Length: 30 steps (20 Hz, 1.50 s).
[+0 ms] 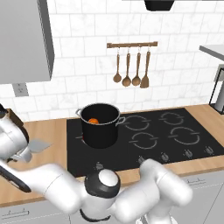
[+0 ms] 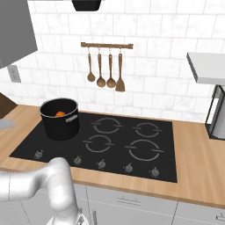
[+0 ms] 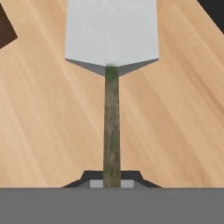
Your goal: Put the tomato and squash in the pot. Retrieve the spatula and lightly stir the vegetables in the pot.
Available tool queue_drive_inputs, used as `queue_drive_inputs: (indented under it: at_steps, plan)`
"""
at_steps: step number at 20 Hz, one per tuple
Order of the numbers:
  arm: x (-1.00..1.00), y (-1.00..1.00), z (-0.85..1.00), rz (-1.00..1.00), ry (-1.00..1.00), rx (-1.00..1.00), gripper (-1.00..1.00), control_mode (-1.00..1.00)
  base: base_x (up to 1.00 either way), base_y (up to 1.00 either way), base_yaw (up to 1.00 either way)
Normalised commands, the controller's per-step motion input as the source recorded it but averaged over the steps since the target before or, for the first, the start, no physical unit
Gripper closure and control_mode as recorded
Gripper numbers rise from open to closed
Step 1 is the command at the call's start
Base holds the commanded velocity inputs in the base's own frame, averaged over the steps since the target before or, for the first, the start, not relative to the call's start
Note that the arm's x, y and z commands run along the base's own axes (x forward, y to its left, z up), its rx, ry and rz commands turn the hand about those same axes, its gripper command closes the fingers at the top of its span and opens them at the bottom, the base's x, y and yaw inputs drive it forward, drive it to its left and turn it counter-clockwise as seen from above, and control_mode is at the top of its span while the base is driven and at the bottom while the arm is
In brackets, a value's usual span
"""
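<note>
Gripper (image 3: 112,183) clamped on spatula (image 3: 111,39) handle, over wooden counter (image 3: 43,131).
Jaws pinch the thin dark handle; grey blade points away from the hand, above the countertop left of the stovetop (image 1: 175,131). Black pot (image 1: 100,124) on the left burner, tomato (image 1: 93,120) inside. Wooden utensils (image 1: 131,70) hang on wall rail.

I'm looking at a light wooden counter (image 1: 48,131) carrying a black cooktop (image 1: 175,140) (set flush into it). The black pot (image 1: 100,124) is standing on the cooktop's left burner, near the counter's bare wood.
</note>
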Motion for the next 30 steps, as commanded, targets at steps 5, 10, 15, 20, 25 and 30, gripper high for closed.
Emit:
queue_drive_inputs:
  at_steps: [5,10,15,20,25,30]
  plan:
    - [-0.51,-0.06,0.25,0.00,0.00,0.28,1.00,-1.00,0.00,0.00,0.00]
    - [-0.70,-0.26,0.25,0.00,-0.08,0.17,1.00,-1.00,0.00,0.00,0.00]
    - [-0.52,-0.24,0.76,0.00,-0.13,0.02,1.00,-1.00,0.00,0.00,0.00]
    - [-0.39,-0.40,0.94,-0.03,-0.04,0.05,1.00,-1.00,0.00,0.00,0.00]
    - [-0.48,-0.56,0.72,-0.11,0.00,0.26,1.00,-1.00,0.00,0.00,0.00]
    - [-0.50,-0.77,0.56,-0.21,0.12,0.43,1.00,-1.00,0.00,0.00,0.00]
